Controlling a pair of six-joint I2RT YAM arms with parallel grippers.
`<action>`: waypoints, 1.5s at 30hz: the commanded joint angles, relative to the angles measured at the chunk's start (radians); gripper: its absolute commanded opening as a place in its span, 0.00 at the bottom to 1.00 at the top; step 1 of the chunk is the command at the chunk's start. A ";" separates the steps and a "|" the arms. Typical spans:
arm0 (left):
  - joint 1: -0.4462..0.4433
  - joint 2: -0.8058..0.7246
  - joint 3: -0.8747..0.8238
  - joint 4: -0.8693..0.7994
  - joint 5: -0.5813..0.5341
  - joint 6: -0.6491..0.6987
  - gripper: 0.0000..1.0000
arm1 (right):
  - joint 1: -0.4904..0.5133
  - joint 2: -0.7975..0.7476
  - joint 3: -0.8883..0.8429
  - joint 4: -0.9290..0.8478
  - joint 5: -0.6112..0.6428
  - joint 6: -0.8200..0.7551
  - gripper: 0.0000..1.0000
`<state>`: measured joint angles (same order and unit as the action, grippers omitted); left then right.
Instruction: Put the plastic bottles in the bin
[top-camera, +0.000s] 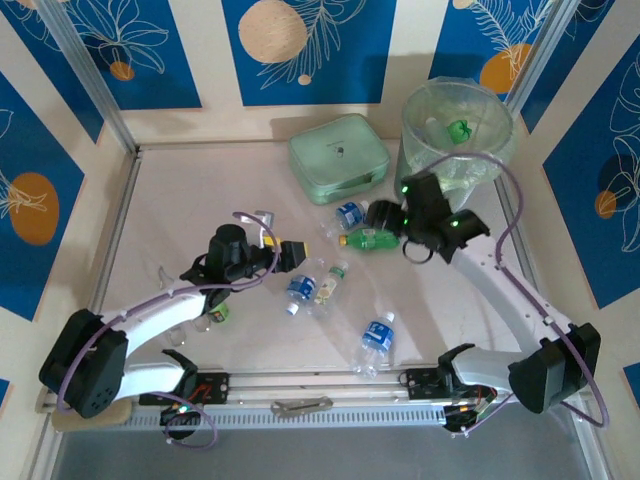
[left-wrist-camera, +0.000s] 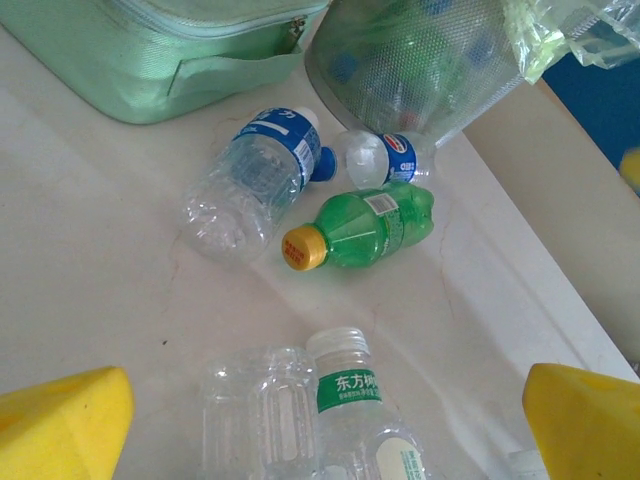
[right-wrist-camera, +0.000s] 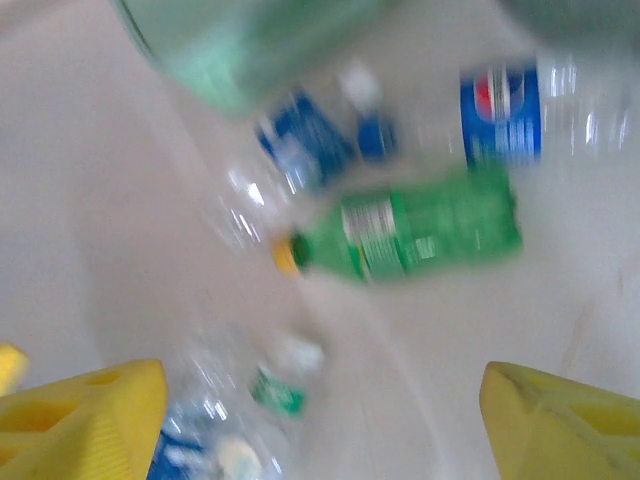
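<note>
Fingers (left-wrist-camera: 62, 425) of left gripper (left-wrist-camera: 320, 405) and right gripper (right-wrist-camera: 325, 400) spread wide, nothing pinched; far-right bin (top-camera: 412, 130) with green bottle (top-camera: 459, 129) inside.

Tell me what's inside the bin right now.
A green bottle lies inside the bin, near the top. Through its wall, the left wrist view shows blurry green and blue shapes. The cloudy wall hides how many bottles are there.
</note>
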<state>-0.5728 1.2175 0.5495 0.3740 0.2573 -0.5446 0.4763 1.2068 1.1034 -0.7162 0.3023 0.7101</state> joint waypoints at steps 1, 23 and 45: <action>-0.006 -0.043 -0.021 -0.023 -0.031 -0.001 0.99 | 0.079 -0.038 -0.083 -0.145 0.057 0.189 0.83; -0.006 -0.027 -0.027 -0.055 -0.071 0.035 0.99 | 0.560 0.021 -0.402 -0.175 -0.034 0.789 0.91; -0.006 -0.028 -0.028 -0.060 -0.084 0.021 0.99 | 0.556 0.096 -0.467 0.000 -0.005 0.853 0.61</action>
<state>-0.5728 1.1885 0.5297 0.3214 0.1959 -0.5247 1.0302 1.2995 0.6338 -0.7170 0.2813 1.5452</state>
